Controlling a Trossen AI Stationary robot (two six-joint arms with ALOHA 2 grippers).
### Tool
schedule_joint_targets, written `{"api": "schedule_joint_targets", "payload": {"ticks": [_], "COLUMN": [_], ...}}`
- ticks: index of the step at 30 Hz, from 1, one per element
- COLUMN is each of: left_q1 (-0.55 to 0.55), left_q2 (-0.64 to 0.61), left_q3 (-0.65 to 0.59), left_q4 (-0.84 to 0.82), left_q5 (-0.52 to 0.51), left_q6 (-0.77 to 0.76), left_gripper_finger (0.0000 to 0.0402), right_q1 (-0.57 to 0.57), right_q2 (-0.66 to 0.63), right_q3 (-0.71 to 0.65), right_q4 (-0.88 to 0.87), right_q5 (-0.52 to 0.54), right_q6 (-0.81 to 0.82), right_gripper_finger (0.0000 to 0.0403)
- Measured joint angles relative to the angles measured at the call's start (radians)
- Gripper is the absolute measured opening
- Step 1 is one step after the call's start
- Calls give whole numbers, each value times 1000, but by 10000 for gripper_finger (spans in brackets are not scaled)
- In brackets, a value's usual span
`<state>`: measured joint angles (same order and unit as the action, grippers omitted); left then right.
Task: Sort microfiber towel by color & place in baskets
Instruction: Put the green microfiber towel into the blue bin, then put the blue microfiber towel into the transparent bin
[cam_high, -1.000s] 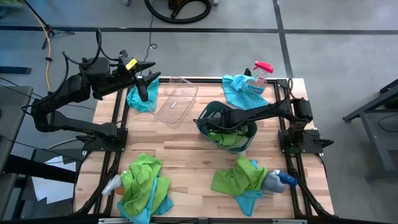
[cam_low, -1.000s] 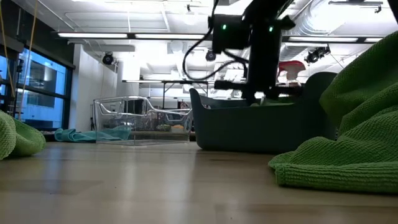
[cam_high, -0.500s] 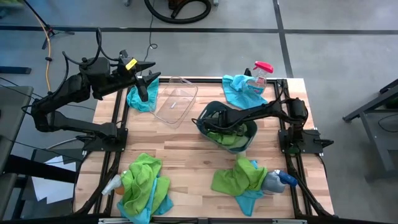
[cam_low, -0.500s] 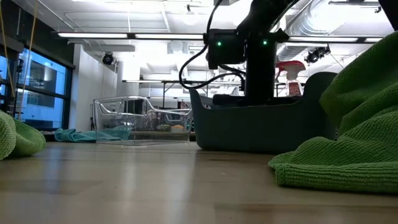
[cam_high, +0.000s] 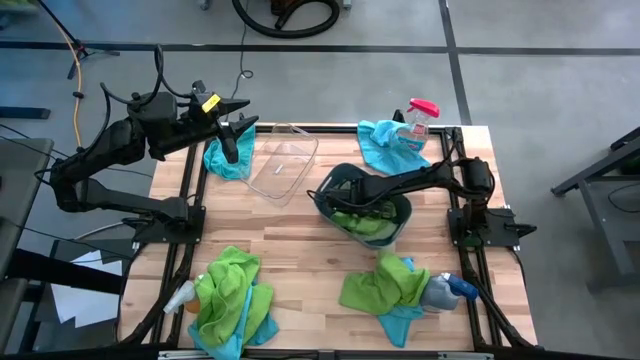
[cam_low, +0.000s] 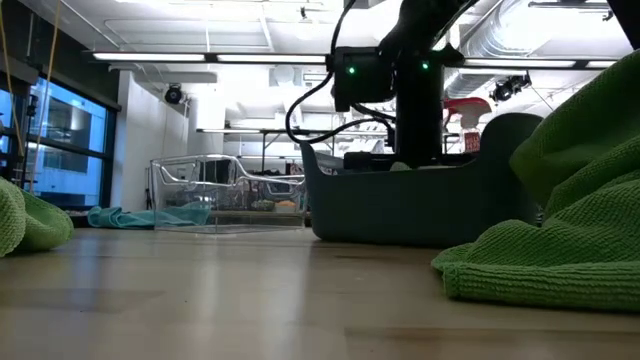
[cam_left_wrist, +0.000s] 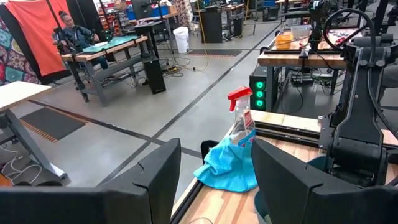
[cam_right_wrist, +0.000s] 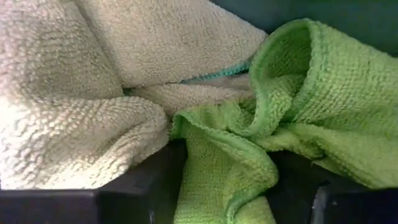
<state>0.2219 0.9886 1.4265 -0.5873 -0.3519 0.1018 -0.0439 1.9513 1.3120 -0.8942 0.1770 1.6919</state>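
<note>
From above: right claw (cam_high: 337, 208) down inside the dark basket (cam_high: 398, 228) at table centre, over green towels (cam_high: 370, 224). Up close: fingers (cam_right_wrist: 143, 199) spread, nothing pinched. Left claw (cam_high: 232, 134), spread, above a blue towel (cam_high: 222, 162), far left.

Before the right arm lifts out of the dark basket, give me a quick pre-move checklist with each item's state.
1. Right hand down inside dark basket: ok.
2. Green towels lying in that basket: ok.
3. Right hand fully let go of the towel: ok.
4. Dark basket upright on table: ok.
5. Left hand away from the basket, above a blue towel beside the clear basket: ok.
6. Clear basket holds a blue towel: not ok.
</note>
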Motion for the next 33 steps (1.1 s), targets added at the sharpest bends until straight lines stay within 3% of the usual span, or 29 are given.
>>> {"api": "schedule_joint_targets", "payload": {"ticks": [21, 33], "left_q1": [0, 0], "left_q2": [0, 0], "left_q3": [0, 0], "left_q4": [-29, -29], "left_q5": [0, 0], "left_q6": [31, 33], "left_gripper_finger": [186, 186], "right_q1": [60, 76], "right_q2": [0, -65], "right_q3": [422, 491], "right_q4": [-406, -445], "right_q5": [104, 189], "right_q6": [-239, -423], "right_gripper_finger": [204, 204]}}
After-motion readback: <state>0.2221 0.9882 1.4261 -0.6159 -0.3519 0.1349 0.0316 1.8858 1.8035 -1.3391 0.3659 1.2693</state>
